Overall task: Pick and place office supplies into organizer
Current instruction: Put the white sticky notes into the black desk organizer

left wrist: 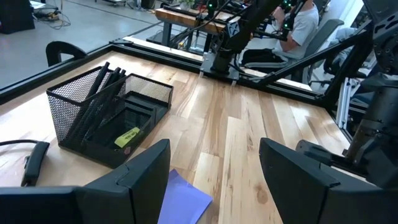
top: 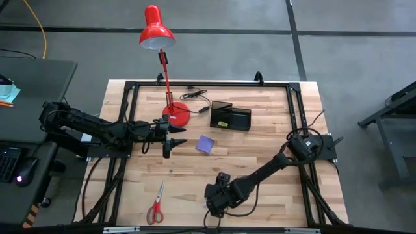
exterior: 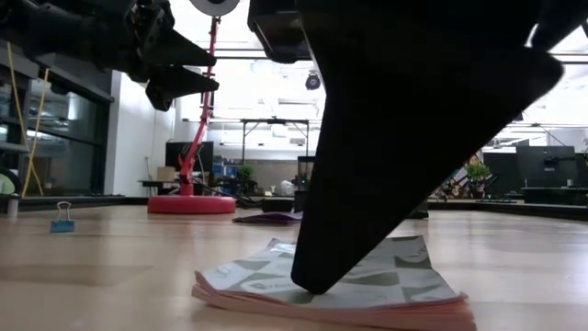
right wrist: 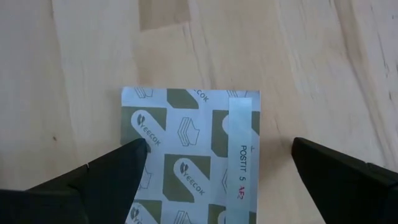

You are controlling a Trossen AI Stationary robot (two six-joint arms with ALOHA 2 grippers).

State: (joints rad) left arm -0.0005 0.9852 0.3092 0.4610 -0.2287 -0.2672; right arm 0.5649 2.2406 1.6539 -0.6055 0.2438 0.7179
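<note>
- A patterned packet [right wrist: 189,158] lies flat on the wooden bench [top: 260,149] near its front edge, printed with small logos and a pale label strip.
- The right pincer [right wrist: 217,165] is down over the packet with its fingers spread wide, one on either side; in the low view one dark fingertip [exterior: 317,271] touches the packet's top.
- The black mesh organizer [left wrist: 106,115] stands towards the back of the bench, near the lamp's [top: 159,39] red base.
- Black pens [left wrist: 99,93] lean in its tall compartment, and a small yellow piece [left wrist: 127,137] lies in a lower one.
- A purple notepad [top: 207,144] lies flat in front of the organizer.
- The left pincer [top: 170,146] hovers just beside the notepad, fingers partly open and holding nothing.
- Red-handled scissors [top: 156,207] lie near the bench's front left corner, well apart from the rest.
- A small blue binder clip [exterior: 62,221] stands on the bench in the low view.
- A seated person [left wrist: 305,28] shows in the room beyond.
</note>
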